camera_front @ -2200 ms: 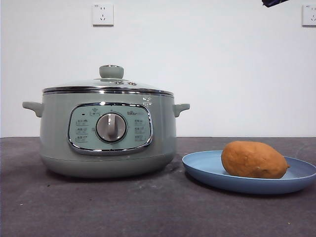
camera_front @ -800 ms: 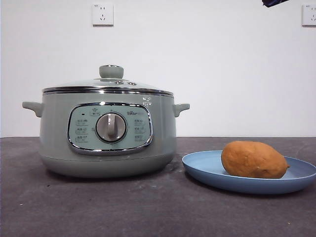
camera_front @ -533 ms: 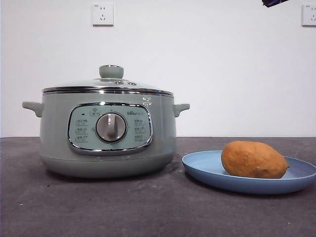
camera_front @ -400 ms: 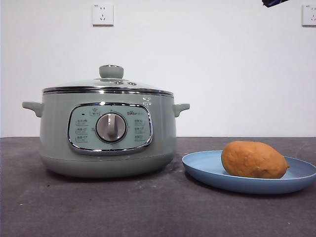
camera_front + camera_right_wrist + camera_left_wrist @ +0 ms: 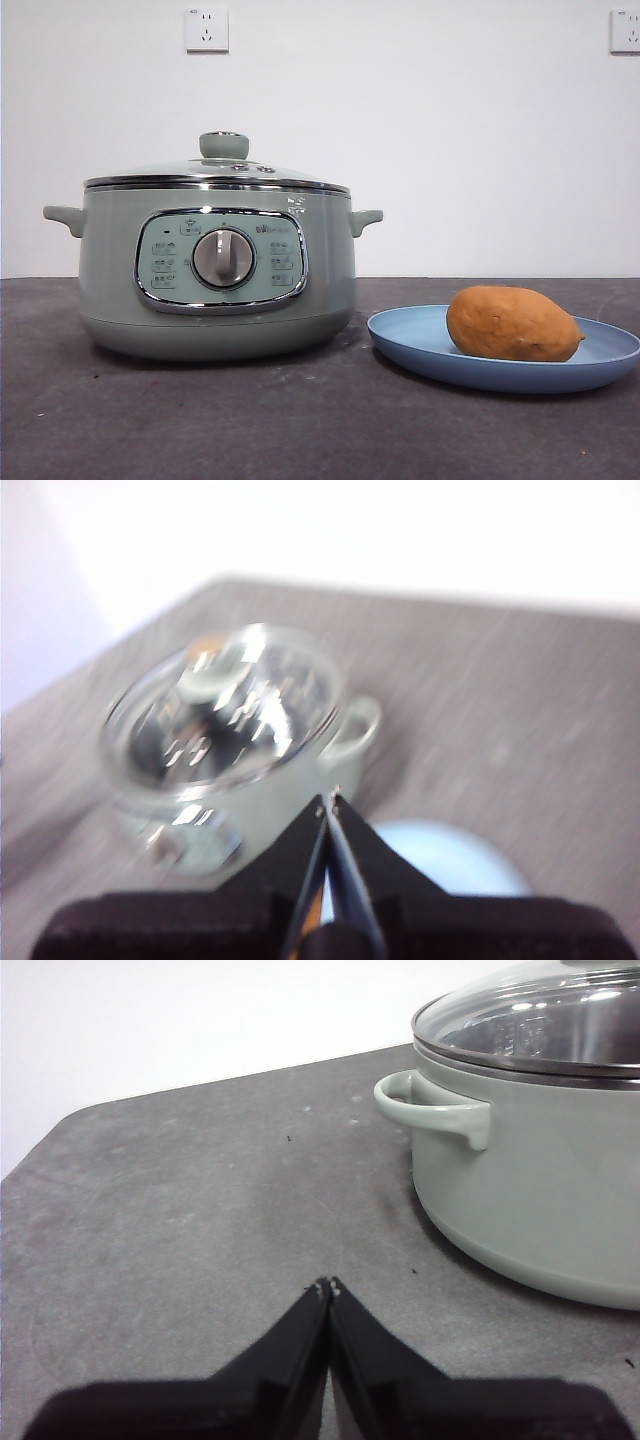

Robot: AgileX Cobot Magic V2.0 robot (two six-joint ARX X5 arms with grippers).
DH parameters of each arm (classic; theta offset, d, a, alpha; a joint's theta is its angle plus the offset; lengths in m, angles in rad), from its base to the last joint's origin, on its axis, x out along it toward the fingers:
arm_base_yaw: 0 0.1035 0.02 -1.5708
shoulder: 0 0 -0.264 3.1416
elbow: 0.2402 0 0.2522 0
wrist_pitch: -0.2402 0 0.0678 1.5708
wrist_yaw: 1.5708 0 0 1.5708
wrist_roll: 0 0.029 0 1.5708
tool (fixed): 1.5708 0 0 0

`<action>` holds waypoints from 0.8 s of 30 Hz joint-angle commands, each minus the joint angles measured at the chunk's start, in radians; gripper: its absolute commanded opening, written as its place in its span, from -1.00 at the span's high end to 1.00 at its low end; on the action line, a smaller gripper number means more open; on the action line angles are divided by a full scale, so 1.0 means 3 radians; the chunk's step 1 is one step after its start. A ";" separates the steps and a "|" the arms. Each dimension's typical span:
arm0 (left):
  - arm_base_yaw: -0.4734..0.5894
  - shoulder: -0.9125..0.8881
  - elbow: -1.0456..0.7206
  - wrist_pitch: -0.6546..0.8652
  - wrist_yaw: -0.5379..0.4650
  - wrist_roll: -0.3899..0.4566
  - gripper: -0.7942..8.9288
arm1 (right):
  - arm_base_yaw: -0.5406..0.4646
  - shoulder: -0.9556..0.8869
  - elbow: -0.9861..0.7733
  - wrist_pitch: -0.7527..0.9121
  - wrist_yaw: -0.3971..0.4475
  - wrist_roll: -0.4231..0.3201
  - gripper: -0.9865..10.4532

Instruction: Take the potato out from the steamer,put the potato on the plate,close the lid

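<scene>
Over on the left, the left gripper (image 5: 329, 1287) sits low beside the steamer (image 5: 218, 268), jaws pressed together on nothing, its tips aimed at bare grey table (image 5: 300, 420) just off the pot's side handle (image 5: 432, 1110) — that arm looks parked. The steamer itself stands square, dial facing front, and the lid (image 5: 218, 172) is seated flat on its chrome rim with the pale green knob (image 5: 224, 145) upright on top, no gap showing. Moving right, the plate (image 5: 420, 335) lies near the pot but apart from it, and the potato (image 5: 512, 323) rests on it, on its side, tapered end pointing away from the pot. High above, the right gripper (image 5: 330, 805) looks down on pot and plate through a blurred picture, jaws closed together and empty. By my read all three parts look done, so the job in hand is simply clearing out: lift straight up and away, keep both arms wide of the knob and the plate rim, and nudge nothing, since a brush against that rounded potato could roll it off the shallow plate.
</scene>
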 commanded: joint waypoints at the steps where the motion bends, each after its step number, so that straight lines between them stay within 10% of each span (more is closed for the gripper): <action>1: 0.0013 -0.0009 -0.0047 -0.0009 0.0003 -0.0020 0.84 | -0.0251 -0.0278 -0.0478 0.0516 0.0010 -0.0079 0.83; 10: 0.0011 -0.0009 -0.0047 -0.0009 0.0003 -0.0020 0.84 | -0.0729 -0.1254 -0.1839 0.1541 0.0324 -0.0097 0.83; 24: 0.0011 -0.0009 -0.0047 -0.0009 0.0003 -0.0020 0.84 | -0.0769 -0.1925 -0.2544 0.1300 0.0456 -0.0024 0.83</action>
